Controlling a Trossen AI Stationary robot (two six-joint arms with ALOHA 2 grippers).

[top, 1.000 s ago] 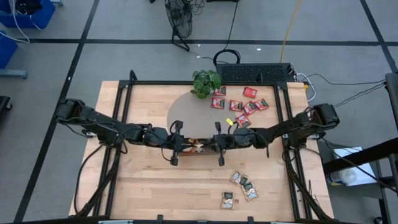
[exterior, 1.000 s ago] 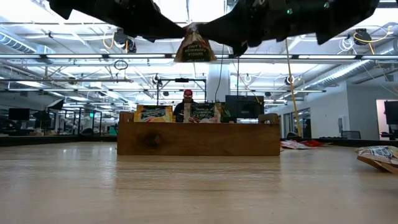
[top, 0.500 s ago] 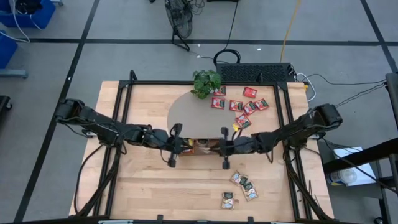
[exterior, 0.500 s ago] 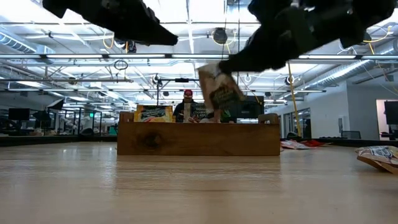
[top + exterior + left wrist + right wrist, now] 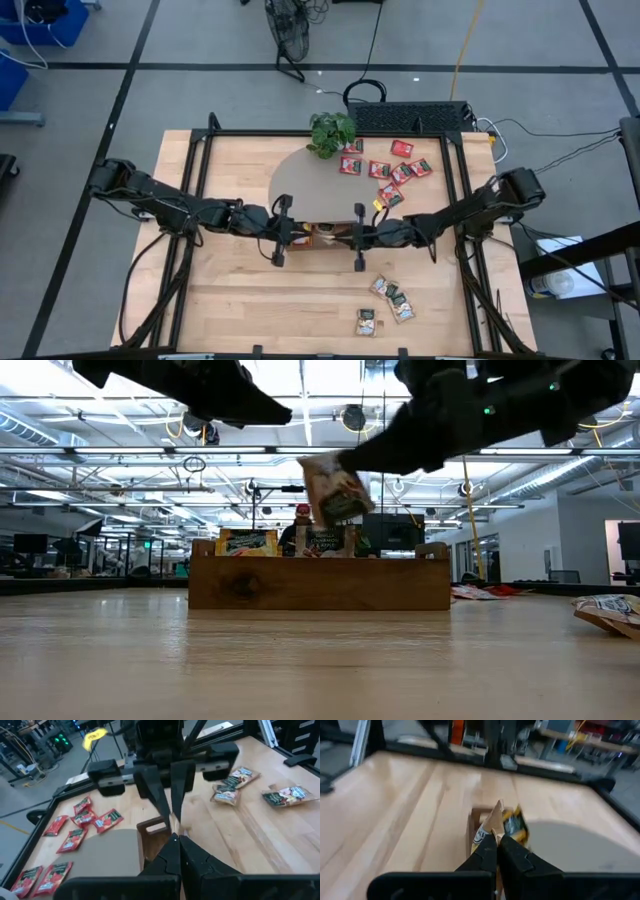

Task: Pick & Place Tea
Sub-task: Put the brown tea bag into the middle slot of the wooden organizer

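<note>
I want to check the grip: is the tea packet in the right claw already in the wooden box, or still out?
Out. The right claw holds the tea packet in the air above the wooden box.

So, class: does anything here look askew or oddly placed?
Yes. The tea packet hangs tilted in the right claw, pinched by one edge above the wooden tray rather than held flat.

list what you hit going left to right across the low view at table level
wooden tray with packets standing in it → red packets lying flat on the table behind it → beige packets at the right edge
</note>
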